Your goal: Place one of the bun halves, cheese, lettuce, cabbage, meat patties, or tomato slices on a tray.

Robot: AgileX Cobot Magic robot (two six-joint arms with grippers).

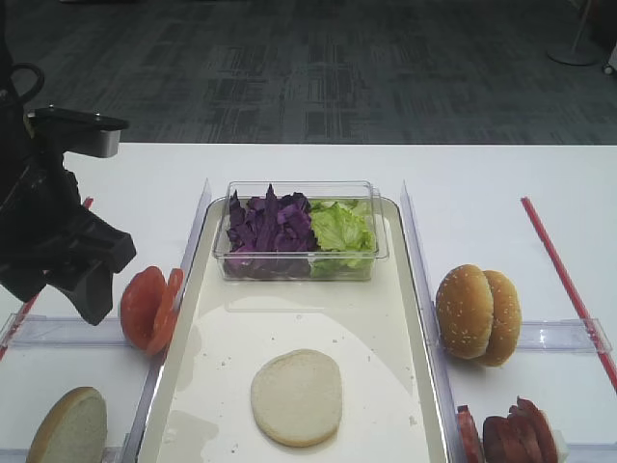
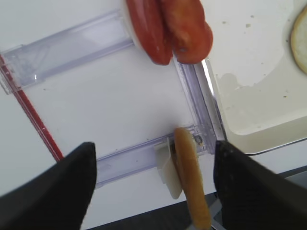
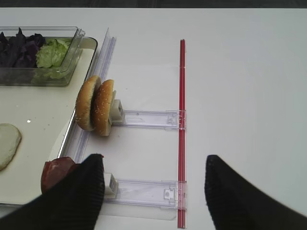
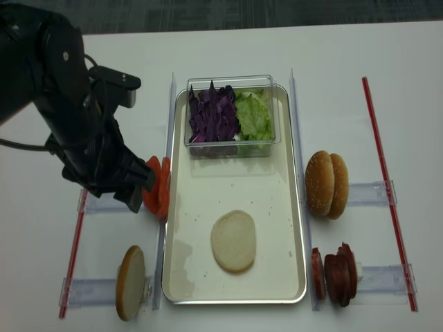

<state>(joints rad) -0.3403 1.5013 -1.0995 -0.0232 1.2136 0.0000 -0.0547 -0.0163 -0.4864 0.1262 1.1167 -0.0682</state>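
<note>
White worktop: our left gripper (image 2: 153, 187), jaws open and empty, hangs nearer the tomato slices (image 2: 169, 28), just beyond.

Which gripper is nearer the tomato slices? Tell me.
Left. The left gripper hangs open just beside the tomato slices, on their outer side. The right gripper is open across the tray, facing the rails by the meat patties.
</note>
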